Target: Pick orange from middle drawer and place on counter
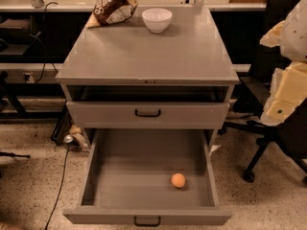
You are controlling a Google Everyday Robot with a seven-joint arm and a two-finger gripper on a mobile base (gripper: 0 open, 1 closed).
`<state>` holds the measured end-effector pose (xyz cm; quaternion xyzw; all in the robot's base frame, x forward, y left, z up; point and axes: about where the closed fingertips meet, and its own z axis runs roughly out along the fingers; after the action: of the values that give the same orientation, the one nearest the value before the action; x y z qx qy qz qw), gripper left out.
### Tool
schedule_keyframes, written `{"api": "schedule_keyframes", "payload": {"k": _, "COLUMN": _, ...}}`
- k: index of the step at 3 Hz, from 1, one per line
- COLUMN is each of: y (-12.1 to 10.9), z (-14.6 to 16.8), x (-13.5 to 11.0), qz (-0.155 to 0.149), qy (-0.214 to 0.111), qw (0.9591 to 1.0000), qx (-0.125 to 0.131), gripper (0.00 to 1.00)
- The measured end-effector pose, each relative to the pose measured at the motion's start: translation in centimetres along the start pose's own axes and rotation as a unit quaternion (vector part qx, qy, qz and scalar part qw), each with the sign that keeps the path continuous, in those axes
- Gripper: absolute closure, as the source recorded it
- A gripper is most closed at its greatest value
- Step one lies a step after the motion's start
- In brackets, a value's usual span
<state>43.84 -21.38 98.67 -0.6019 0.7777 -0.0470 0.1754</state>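
while orange [178, 180] lies in drawer [139, 169], claw [284, 96] far right

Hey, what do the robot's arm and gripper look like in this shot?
The arm is pale cream, with blocky, rounded shells. The gripper, at the right edge beside the counter, is a cream-yellow block carrying a small green dot.
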Motion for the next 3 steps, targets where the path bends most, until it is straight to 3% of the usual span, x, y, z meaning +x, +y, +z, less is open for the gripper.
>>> {"api": "schedule_keyframes", "payload": {"k": 2, "y": 0.3, "z": 0.5, "x": 0.1, "qz": 0.009, "qy": -0.007, "qw": 0.9999, "qx": -0.006, "gripper": 0.0}}
{"api": "schedule_keyframes", "payload": {"k": 3, "y": 2.2, "z": 4.0, "x": 0.0, "qz": 0.037, "qy": -0.037, "qw": 0.9981, "qx": -0.032, "gripper": 0.0}}
